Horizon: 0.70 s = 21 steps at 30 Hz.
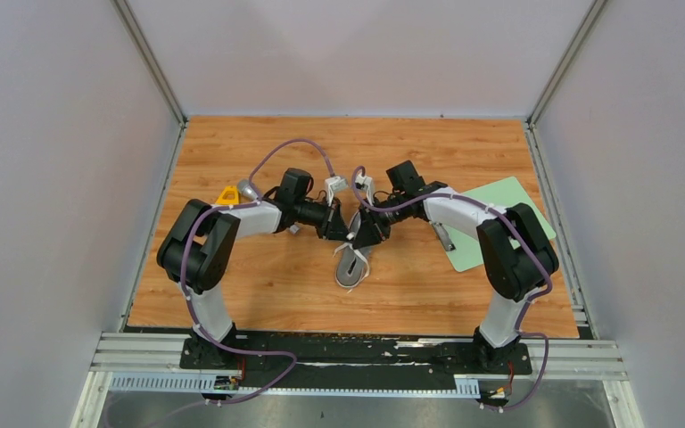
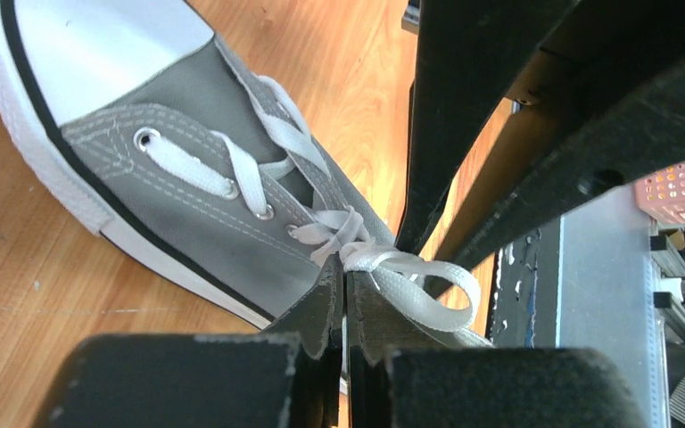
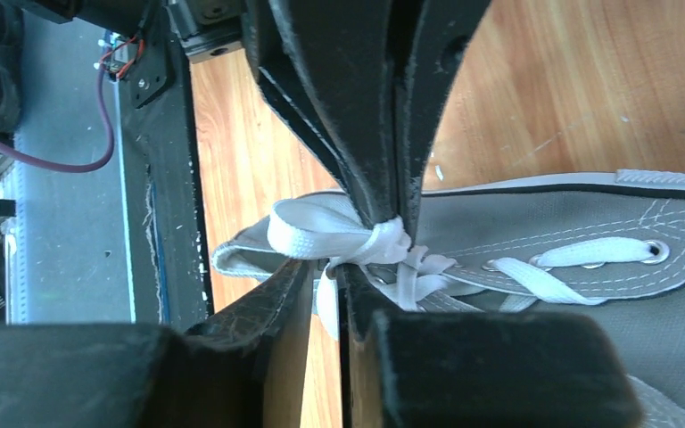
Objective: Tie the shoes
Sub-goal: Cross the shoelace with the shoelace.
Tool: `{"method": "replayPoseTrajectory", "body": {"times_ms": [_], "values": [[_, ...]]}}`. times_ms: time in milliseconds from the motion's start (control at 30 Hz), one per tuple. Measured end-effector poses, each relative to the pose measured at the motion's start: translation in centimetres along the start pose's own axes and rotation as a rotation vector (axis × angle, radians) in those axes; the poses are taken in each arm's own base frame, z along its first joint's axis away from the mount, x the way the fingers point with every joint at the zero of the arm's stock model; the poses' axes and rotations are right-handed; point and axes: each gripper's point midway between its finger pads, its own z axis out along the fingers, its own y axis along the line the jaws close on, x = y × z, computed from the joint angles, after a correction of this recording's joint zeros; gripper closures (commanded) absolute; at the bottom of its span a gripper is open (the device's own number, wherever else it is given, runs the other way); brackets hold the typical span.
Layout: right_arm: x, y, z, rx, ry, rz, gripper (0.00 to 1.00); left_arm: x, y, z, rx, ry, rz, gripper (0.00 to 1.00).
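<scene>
We see the left gripper (image 2: 345, 276) pinched tight on the laces (image 2: 415, 283) and the right gripper opening, tip to tip, with the sneaker (image 2: 178, 178) just beyond their fingertips. In our judgement, uneven pulling could slip the laces free or drag the sneaker across the table (image 1: 276, 276).

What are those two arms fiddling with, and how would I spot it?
Look at the middle of the wooden table. There lies a small sneaker, its white laces pinched by the left gripper. Unlike the green mat nearby, it is grey canvas with a white toe cap.
</scene>
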Motion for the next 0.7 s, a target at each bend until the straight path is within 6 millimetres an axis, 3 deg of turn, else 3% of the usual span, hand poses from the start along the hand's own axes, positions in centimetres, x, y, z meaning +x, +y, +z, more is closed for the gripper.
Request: {"method": "replayPoseTrajectory", "body": {"times_ms": [100, 267, 500, 600, 700], "values": [[0.0, 0.5, 0.0, -0.03, -0.001, 0.002, 0.68, -0.3, 0.0, 0.1, -0.001, -0.013, -0.001, 1.0], [0.9, 0.2, -1.2, -0.037, 0.01, 0.028, 0.61, -0.2, 0.0, 0.2, 0.002, -0.028, -0.004, 1.0], [0.5, -5.0, -6.4, 0.093, -0.054, 0.089, 0.64, 0.3, 0.1, 0.3, 0.007, -0.036, 0.007, 1.0], [-0.4, -6.3, -6.3, 0.129, -0.047, 0.057, 0.65, 0.2, 0.1, 0.3, 0.009, -0.04, 0.014, 1.0], [-0.2, -6.7, -4.6, 0.143, -0.005, 0.028, 0.66, 0.1, 0.0, 0.3, 0.013, -0.041, 0.017, 1.0]]}}
